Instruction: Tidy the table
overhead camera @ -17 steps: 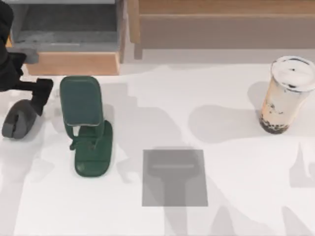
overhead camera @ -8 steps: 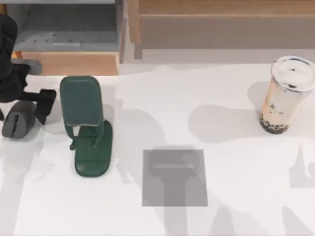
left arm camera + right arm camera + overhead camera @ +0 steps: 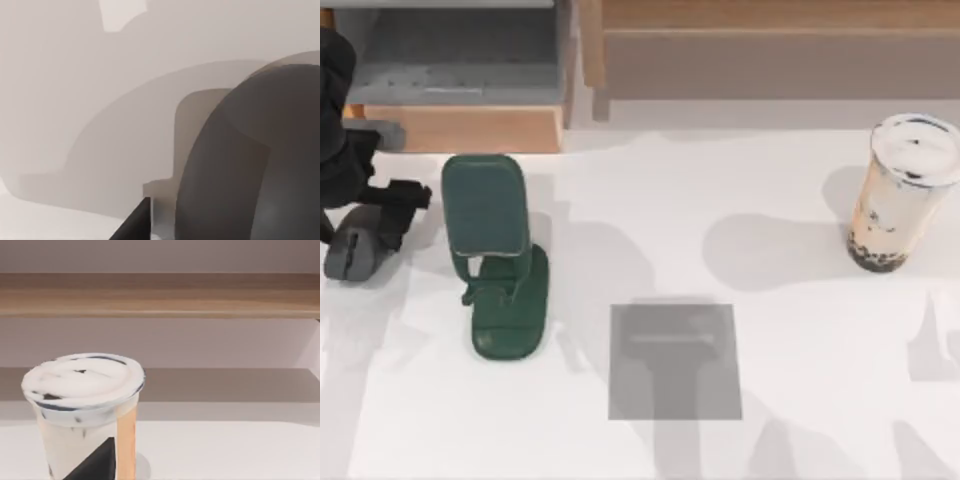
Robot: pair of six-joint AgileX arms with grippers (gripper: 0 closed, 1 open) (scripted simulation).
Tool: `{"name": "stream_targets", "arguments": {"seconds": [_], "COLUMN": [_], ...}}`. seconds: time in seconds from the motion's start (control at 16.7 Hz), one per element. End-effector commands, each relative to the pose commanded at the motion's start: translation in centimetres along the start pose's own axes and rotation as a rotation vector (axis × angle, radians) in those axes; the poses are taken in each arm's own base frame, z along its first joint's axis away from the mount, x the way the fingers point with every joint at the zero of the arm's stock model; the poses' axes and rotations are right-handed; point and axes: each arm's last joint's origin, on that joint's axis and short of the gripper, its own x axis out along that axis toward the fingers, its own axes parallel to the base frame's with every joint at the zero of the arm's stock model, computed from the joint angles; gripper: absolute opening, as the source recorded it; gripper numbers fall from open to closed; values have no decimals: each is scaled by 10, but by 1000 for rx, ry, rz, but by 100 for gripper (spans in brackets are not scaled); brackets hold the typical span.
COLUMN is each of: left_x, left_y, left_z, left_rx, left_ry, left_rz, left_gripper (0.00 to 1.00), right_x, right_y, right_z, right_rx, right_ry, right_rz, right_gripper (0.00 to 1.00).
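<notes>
**Spotter:** What containers have you got?

**Me:** One lidded cup [image 3: 903, 192] at the right side of the table [image 3: 770, 440], upright. Pale milky drink inside, dark pearls settled at the bottom, a white lid with dark streaks. My right wrist camera sees the same cup [image 3: 85, 415] close up, with the shelf unit [image 3: 160, 295] behind it. At the far left of the shelf unit [image 3: 470, 128] there is an open grey compartment; I see nothing lying in it.

**Spotter:** And the surface?

**Me:** The white tabletop fills the scene below the shelf. A grey square mat [image 3: 674, 361] lies near the middle front. A green phone stand [image 3: 495, 255] stands left of centre. Just left of it, a dark grey mouse [image 3: 355, 248] lies at the table's left edge.

**Spotter:** Your left gripper?

**Me:** My left gripper [image 3: 368, 222] is over the mouse, one finger [image 3: 402, 203] beside its right flank. Whether the fingers are clamped on it or loose, I cannot tell. The left wrist camera shows the mouse's rounded body [image 3: 260, 160] very near.
</notes>
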Motion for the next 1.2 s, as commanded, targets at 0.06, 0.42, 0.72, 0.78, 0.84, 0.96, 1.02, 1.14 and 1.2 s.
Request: {"name": "stream_targets", "arguments": {"seconds": [0.06, 0.42, 0.72, 0.78, 0.84, 0.96, 1.02, 1.14, 1.2], "left_x": [0, 0, 0, -11, -12, -24, -34, -56, -65], "left_y": [0, 0, 0, -1, -1, 0, 0, 0, 0], "left_z": [0, 0, 0, 0, 1, 3, 5, 5, 4], "left_rx": [0, 0, 0, 3, 3, 3, 3, 4, 4], "left_ry": [0, 0, 0, -22, -23, -29, -34, -21, -2], "left_rz": [0, 0, 0, 4, 4, 4, 5, 4, 1], "left_gripper": [25, 0, 0, 0, 0, 0, 0, 0, 0], "right_x": [0, 0, 0, 0, 0, 0, 0, 0, 0], "right_y": [0, 0, 0, 0, 0, 0, 0, 0, 0], "right_z": [0, 0, 0, 0, 0, 0, 0, 0, 0], "right_rx": [0, 0, 0, 0, 0, 0, 0, 0, 0], "right_ry": [0, 0, 0, 0, 0, 0, 0, 0, 0], "right_rz": [0, 0, 0, 0, 0, 0, 0, 0, 0], "right_gripper": [100, 100, 100, 100, 100, 100, 100, 100, 100]}}
